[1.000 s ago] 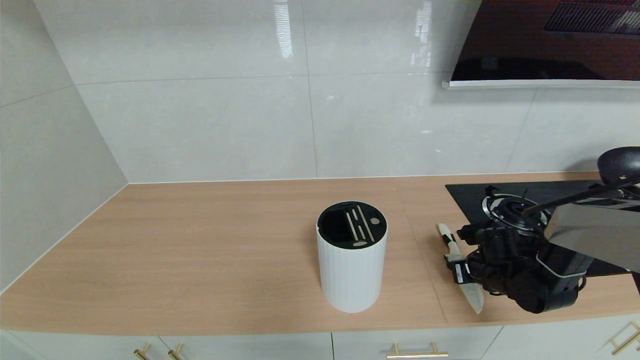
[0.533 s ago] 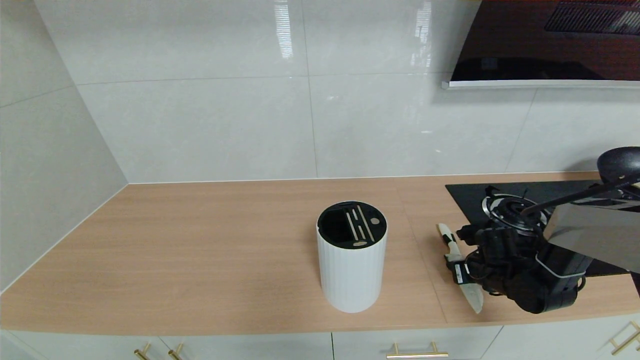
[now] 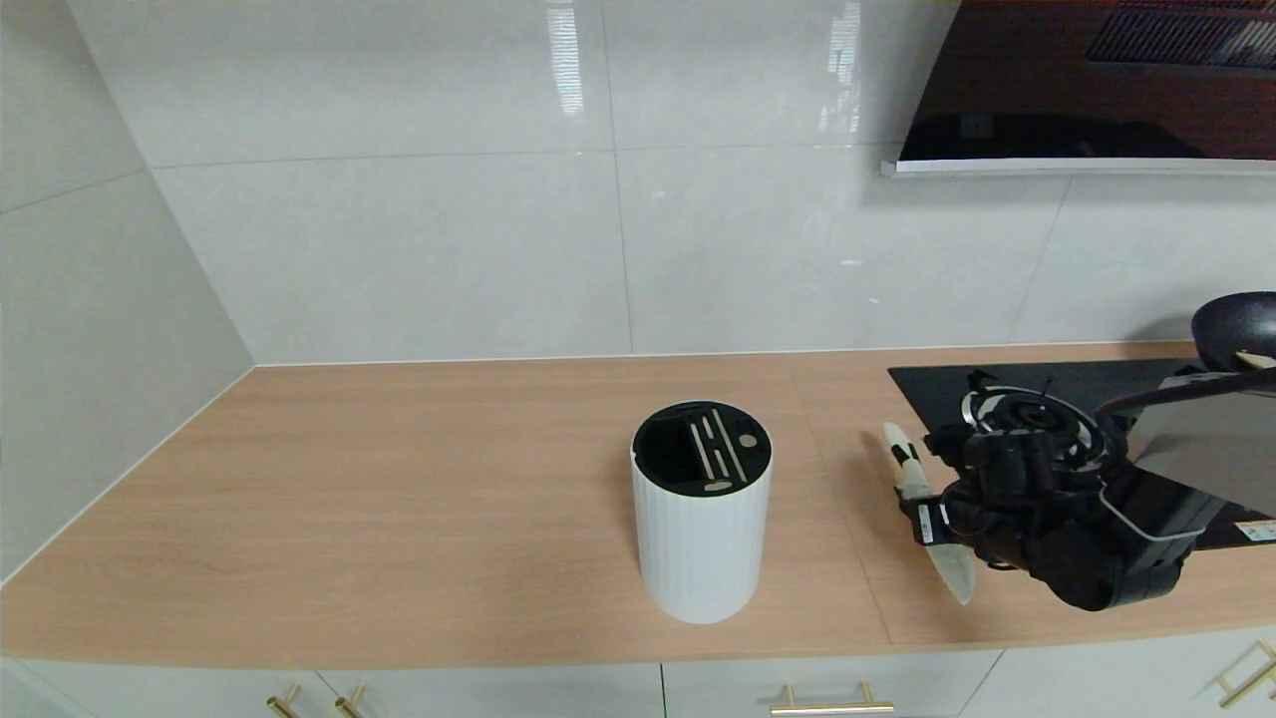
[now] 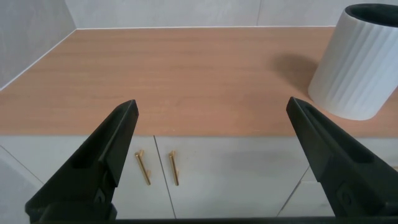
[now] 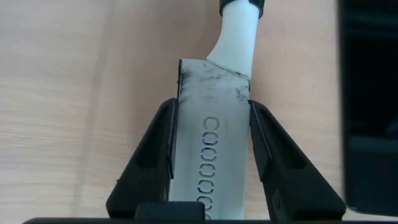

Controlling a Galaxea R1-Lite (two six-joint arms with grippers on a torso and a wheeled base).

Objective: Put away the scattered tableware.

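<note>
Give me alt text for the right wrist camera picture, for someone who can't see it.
The right gripper clamps the pale, smudged blade of a knife between its two black fingers. The knife's white handle points away from the camera over the wooden countertop, with the black cooktop along one edge.

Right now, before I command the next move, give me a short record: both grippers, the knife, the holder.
right gripper: shut on the blade of the white-handled kitchen knife
knife: beside the black hob, handle toward the wall; seems lifted off the wooden counter
holder: white ribbed cylinder with black slotted top, upright, left of the knife, apart from it, no knife inside
left gripper: open, holding nothing, near the counter's front edge
</note>
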